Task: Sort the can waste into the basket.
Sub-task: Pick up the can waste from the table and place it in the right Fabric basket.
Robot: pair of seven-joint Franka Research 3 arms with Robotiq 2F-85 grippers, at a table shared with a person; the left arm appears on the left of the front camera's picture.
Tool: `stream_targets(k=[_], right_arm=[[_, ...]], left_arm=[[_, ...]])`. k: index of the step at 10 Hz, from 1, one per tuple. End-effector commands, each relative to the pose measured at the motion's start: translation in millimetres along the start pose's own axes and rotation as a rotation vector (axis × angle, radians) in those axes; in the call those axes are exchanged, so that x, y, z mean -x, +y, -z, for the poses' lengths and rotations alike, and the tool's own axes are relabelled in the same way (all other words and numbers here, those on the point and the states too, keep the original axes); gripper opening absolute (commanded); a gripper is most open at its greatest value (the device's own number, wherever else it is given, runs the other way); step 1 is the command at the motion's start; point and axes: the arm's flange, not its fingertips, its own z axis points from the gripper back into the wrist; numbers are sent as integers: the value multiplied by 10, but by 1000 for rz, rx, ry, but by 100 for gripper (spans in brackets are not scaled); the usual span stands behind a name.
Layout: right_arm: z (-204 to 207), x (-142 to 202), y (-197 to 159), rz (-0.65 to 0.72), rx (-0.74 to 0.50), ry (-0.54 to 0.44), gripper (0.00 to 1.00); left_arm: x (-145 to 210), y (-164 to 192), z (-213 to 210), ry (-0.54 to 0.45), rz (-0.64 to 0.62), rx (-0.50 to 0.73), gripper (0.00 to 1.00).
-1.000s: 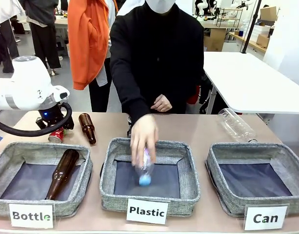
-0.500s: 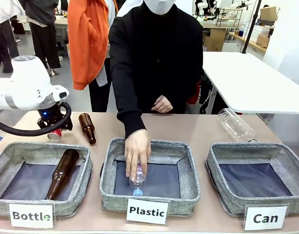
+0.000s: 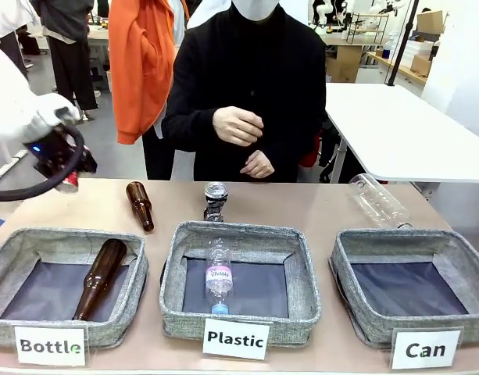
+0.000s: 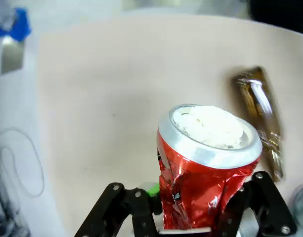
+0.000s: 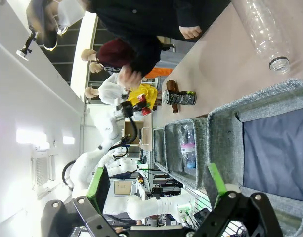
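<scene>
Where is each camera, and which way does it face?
Front view: fixed between the arms, facing the person across the table; left gripper holds the red can at picture left.
Left wrist view: looks along its fingers, shut on that can, down at the table and a brown bottle.
Right wrist view: rolled sideways, over the Can basket; open right gripper at the bottom.
Shared: front and right wrist views both show the black can.

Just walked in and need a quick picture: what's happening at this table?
The left claw is shut on the crushed red can, held above the left end of the table. The black can sits on the table behind the Plastic basket, where a clear bottle lies. The right claw is open near the Can basket.
</scene>
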Motion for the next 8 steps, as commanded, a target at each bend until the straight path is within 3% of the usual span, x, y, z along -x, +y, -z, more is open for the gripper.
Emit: stream_targets(k=[1, 3, 4, 6, 7, 8], right_arm=[[-21, -8, 20, -8, -6, 7, 100], [-21, -8, 20, -8, -6, 7, 100], [-21, -8, 20, -8, -6, 7, 100], [-21, -8, 20, -8, -6, 7, 100], [-21, -8, 20, -8, -6, 7, 100], [-21, -8, 20, -8, -6, 7, 100]], left_arm=[[766, 50, -694, 53, 302, 233, 0], [1456, -61, -932, 161, 647, 358, 0], [1717, -114, -941, 158, 738, 382, 0], [1927, -146, -1009, 158, 835, 413, 0], [1830, -261, -946, 145, 682, 403, 0], [1830, -261, -946, 145, 682, 403, 0]])
